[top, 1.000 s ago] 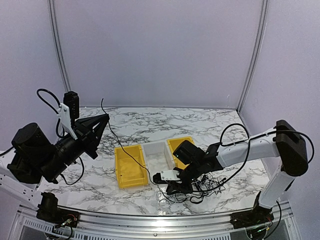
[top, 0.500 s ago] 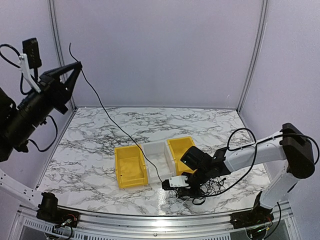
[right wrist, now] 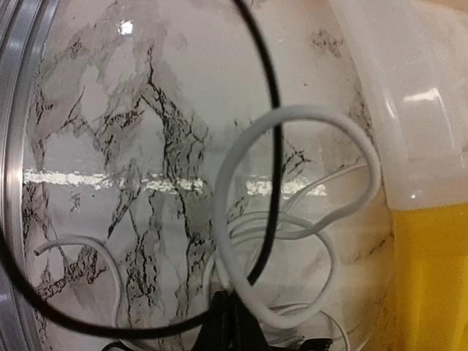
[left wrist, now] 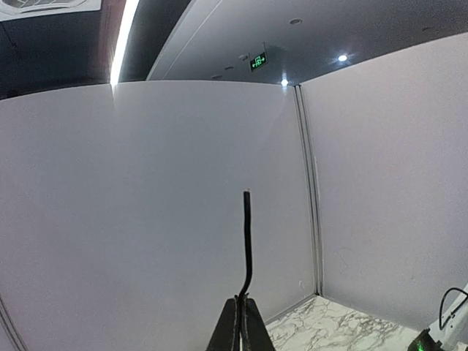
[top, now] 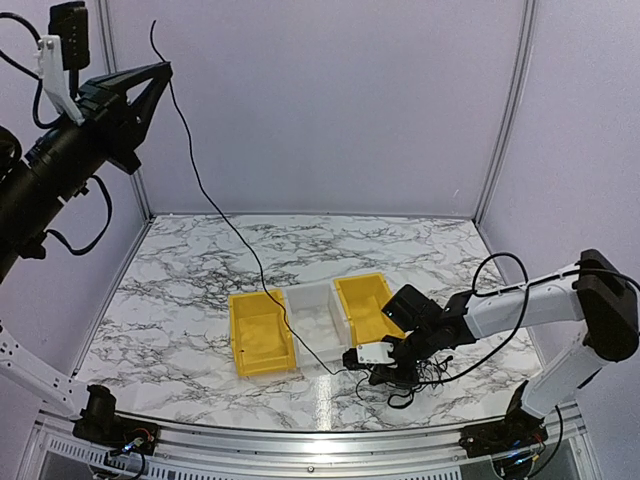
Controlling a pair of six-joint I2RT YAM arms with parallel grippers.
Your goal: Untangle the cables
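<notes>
One black cable [top: 215,215] is coming out of the tangle [top: 412,378], so the step looks like extraction, mid-pull. The left gripper [top: 158,72] is high at the far left, jaws clenched on that cable with a short tail poking above the tips. The strand drops past the left yellow bin [top: 262,340] to the pile on the bench [top: 180,290].

The right gripper [top: 388,376] is down on the pile, jaws clenched. The pale cable [right wrist: 292,117] loops right at its tips, but whether a strand is pinched cannot be told.

The next move likely needs more lift from the left while the right pins the knot, or the whole pile drags.

Versus a second ago, the left arm has gone from well above the bench to higher still. The right gripper has slid right and shut.
</notes>
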